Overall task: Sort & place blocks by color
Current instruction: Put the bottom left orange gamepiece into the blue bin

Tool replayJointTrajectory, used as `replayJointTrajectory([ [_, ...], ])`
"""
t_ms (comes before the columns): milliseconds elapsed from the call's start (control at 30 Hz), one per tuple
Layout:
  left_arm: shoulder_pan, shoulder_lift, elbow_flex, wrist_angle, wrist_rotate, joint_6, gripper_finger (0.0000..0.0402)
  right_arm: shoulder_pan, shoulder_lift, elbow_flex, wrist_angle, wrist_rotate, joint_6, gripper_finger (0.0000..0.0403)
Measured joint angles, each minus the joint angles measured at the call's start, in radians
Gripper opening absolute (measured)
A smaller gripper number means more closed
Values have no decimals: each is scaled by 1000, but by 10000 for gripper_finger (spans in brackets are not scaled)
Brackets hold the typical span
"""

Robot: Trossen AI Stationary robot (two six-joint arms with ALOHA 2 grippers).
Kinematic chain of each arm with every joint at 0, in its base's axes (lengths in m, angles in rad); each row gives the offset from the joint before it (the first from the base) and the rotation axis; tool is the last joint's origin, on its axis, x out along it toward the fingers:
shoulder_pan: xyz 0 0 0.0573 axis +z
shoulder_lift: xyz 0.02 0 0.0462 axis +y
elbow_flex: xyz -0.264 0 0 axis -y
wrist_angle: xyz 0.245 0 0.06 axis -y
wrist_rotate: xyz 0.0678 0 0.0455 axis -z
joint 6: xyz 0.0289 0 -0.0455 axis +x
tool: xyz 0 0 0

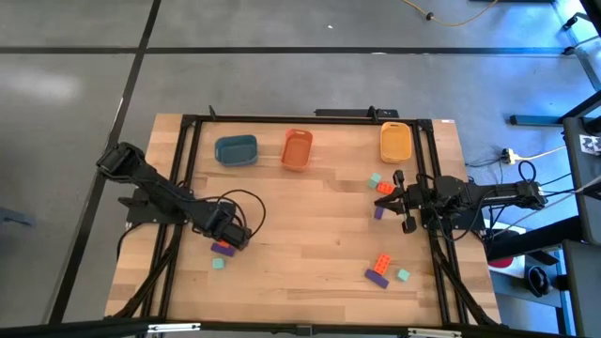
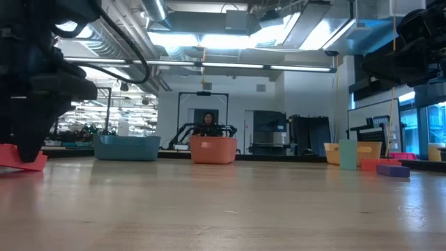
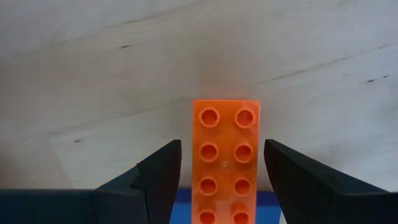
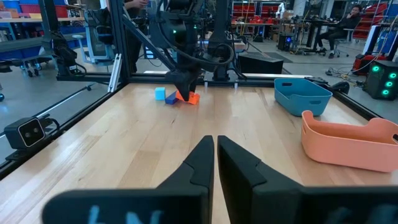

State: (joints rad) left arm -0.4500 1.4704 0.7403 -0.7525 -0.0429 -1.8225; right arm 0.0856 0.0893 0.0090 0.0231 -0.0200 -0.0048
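Note:
My left gripper (image 3: 222, 180) is open near the table's left side, low over an orange-red brick (image 3: 226, 158). Its fingers stand on either side of the brick with narrow gaps. The brick lies tilted, one end on a purple brick (image 1: 223, 250). A mint cube (image 1: 218, 264) sits just nearer. My right gripper (image 4: 215, 152) is shut and hovers at the table's right side (image 1: 399, 199), beside a mint cube (image 1: 375, 178), an orange-red brick (image 1: 385, 188) and a purple brick (image 1: 378, 212). Another three blocks lie near the right front: orange-red (image 1: 383, 263), purple (image 1: 377, 277), mint (image 1: 403, 275).
Three trays stand in a row along the far edge: blue-grey (image 1: 236, 150), orange (image 1: 297, 148), yellow (image 1: 395, 143). A black frame (image 1: 282, 117) runs round the table. The wood between the two arms is bare. A person (image 2: 207, 124) sits in the room beyond.

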Motion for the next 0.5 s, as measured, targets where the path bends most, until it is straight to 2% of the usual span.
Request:
replayJointTrajectory([
  [400, 0, 0, -7, -1, 9, 53, 221, 0, 0, 0, 0, 0, 0, 26],
  [500, 0, 0, -7, -1, 8, 54, 209, 0, 0, 0, 0, 0, 0, 26],
])
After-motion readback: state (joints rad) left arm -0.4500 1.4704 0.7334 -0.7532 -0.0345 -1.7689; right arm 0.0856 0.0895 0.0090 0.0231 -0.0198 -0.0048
